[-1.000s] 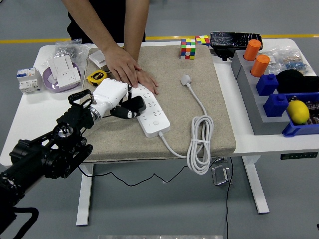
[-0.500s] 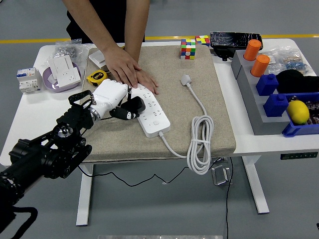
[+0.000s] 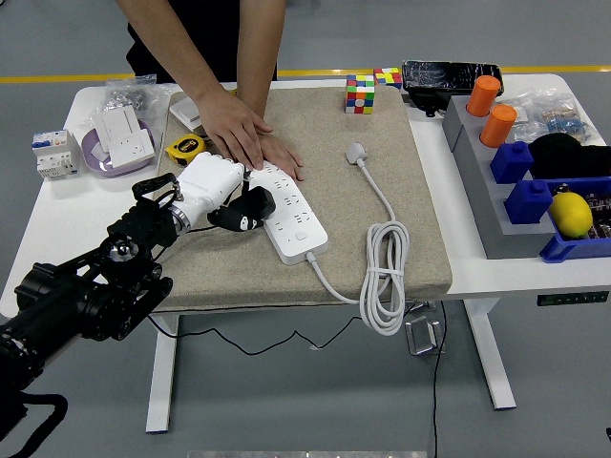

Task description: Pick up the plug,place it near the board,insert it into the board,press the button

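One black plug (image 3: 248, 207) is gripped in the curled left hand (image 3: 212, 186), touching the board's (image 3: 286, 212) left edge; the board's far end is pressed by a person's hands (image 3: 246, 135).

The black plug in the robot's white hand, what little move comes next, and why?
Probably press it straight down. The left hand holds the black plug at the white power strip's near-left edge, seemingly not seated, while a person's hands steady the strip's far end.

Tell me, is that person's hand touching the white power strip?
Touching. The head view shows the person's hand lying flat on the power strip's far end.
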Robot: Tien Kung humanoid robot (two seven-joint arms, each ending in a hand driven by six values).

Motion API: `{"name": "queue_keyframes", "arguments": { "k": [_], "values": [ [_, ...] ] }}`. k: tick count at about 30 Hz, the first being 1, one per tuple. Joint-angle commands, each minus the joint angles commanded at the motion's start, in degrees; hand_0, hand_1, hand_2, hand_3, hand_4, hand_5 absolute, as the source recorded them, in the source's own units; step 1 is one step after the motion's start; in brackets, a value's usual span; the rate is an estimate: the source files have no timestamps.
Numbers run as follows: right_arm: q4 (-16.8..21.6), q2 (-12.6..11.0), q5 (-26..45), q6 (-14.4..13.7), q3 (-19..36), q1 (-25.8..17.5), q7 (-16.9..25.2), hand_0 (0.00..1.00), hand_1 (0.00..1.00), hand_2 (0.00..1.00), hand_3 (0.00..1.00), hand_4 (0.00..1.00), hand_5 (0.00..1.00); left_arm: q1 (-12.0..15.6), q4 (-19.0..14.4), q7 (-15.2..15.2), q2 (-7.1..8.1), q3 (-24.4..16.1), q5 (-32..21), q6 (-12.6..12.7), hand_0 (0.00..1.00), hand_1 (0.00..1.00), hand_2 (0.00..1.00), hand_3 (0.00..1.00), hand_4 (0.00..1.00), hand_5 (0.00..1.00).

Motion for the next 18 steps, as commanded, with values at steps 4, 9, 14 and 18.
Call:
{"name": "queue_keyframes", "arguments": {
  "k": [4, 9, 14, 18],
  "values": [
    [0.0, 0.0, 0.0, 0.0, 0.0, 0.0, 0.0, 0.898, 0.84, 0.796, 0.805, 0.998, 0.97, -0.1, 0.2, 0.0, 0.09, 0.2, 0.0, -0.1, 0.441, 0.312, 0.266, 0.251, 0.426, 0.335],
    [0.0, 0.1, 0.0, 0.0, 0.1, 0.0, 0.0, 0.898, 0.84, 0.796, 0.803, 0.998, 0.97, -0.1, 0.2, 0.0, 0.25, 0.4, 0.0, -0.4, 0.443, 0.312, 0.266, 0.251, 0.426, 0.335],
    [0.1, 0.1, 0.0, 0.0, 0.2, -0.1, 0.0, 0.899, 0.84, 0.796, 0.803, 0.998, 0.97, 0.0, 0.3, 0.0, 0.31, 0.8, 0.0, -0.6, 0.444, 0.312, 0.266, 0.252, 0.427, 0.337],
    [0.1, 0.0, -0.1, -0.1, 0.2, -0.1, 0.0, 0.899, 0.84, 0.796, 0.803, 0.998, 0.97, 0.1, 0.5, 0.0, 0.32, 1.1, 0.0, -0.6, 0.445, 0.313, 0.267, 0.252, 0.43, 0.335]
  ]
}}
